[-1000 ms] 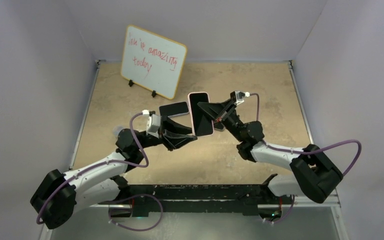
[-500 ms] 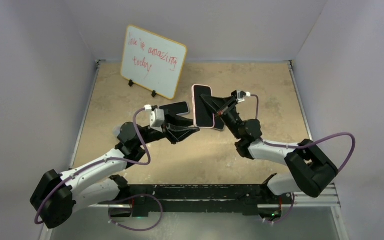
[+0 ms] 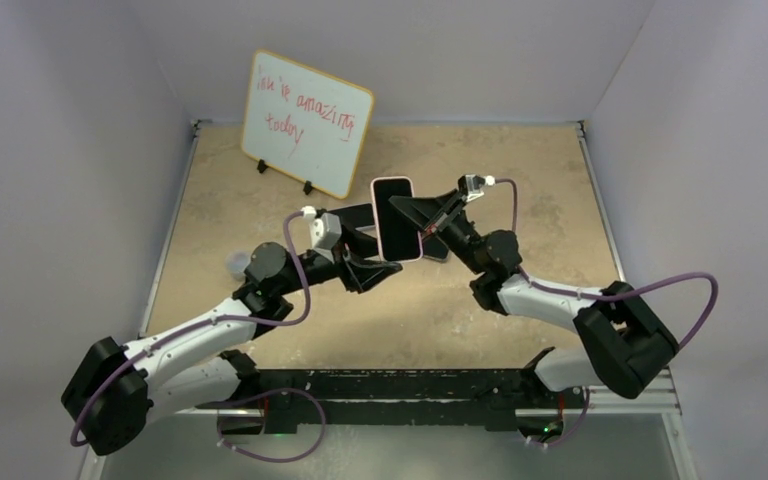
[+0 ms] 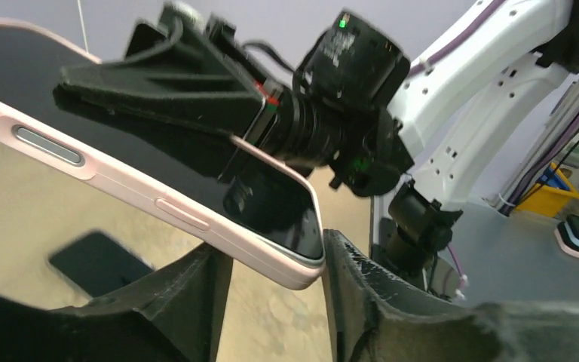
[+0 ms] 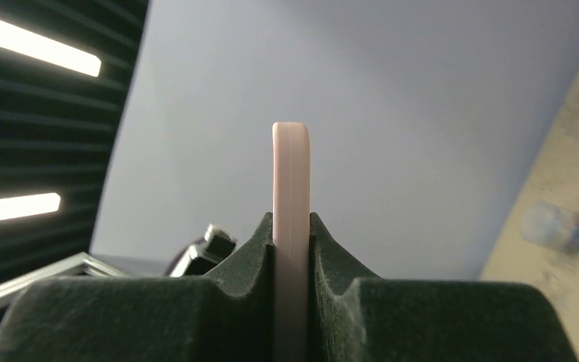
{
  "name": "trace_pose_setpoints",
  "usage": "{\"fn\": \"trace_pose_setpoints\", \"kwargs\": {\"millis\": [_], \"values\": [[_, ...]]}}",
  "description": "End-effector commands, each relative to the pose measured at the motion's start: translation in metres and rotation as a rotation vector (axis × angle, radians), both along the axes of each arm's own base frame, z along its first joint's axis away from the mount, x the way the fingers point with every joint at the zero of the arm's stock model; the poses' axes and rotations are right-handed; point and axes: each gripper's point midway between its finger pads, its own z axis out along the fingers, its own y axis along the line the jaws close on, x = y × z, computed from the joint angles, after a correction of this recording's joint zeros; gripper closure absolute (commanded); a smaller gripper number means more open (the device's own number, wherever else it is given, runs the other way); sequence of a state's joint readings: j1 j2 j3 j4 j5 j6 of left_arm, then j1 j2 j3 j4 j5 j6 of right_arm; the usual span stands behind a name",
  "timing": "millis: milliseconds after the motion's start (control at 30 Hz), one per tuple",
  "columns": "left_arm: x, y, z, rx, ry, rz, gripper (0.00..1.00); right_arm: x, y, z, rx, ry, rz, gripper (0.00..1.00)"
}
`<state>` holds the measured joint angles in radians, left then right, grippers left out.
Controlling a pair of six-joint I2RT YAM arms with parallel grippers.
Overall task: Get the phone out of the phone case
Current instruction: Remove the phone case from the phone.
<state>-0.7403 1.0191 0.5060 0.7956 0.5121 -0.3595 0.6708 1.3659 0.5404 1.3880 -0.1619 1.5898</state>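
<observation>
The phone in its pink case point(image 3: 398, 215) is held up in the air over the middle of the table, screen dark. My right gripper point(image 3: 415, 222) is shut on it from the right; in the right wrist view the pink edge point(image 5: 291, 173) stands clamped between the fingers of that gripper point(image 5: 292, 226). My left gripper point(image 3: 385, 265) is open just below it. In the left wrist view the case's lower corner point(image 4: 294, 264) sits between the spread fingers of the left gripper point(image 4: 275, 260), touching the right finger point(image 4: 347, 279).
A second dark phone point(image 3: 353, 216) lies flat on the table behind the grippers, also in the left wrist view point(image 4: 98, 260). A whiteboard point(image 3: 305, 122) with red writing stands at the back left. A small grey object point(image 3: 235, 265) lies by the left arm.
The left gripper has moved slightly toward the back and closer under the phone. The right gripper has shifted the phone slightly left and turned it a little, still holding it.
</observation>
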Motion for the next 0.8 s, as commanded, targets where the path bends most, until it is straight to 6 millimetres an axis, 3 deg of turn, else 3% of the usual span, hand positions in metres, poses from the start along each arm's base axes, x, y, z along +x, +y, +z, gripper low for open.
{"fn": "trace_pose_setpoints", "kwargs": {"millis": [0, 133, 433, 767], "values": [[0.033, 0.02, -0.033, 0.044, 0.145, 0.191, 0.48, -0.059, 0.013, 0.025, -0.066, -0.25, 0.244, 1.0], [0.026, 0.03, -0.026, -0.011, 0.183, 0.189, 0.4, -0.056, 0.01, 0.025, -0.087, -0.276, 0.254, 1.0], [0.03, 0.055, -0.005, -0.154, 0.305, 0.107, 0.38, -0.061, 0.009, 0.018, -0.119, -0.323, 0.305, 1.0], [0.009, 0.05, 0.021, -0.22, 0.316, -0.051, 0.38, -0.059, 0.014, 0.002, -0.189, -0.327, 0.311, 1.0]]}}
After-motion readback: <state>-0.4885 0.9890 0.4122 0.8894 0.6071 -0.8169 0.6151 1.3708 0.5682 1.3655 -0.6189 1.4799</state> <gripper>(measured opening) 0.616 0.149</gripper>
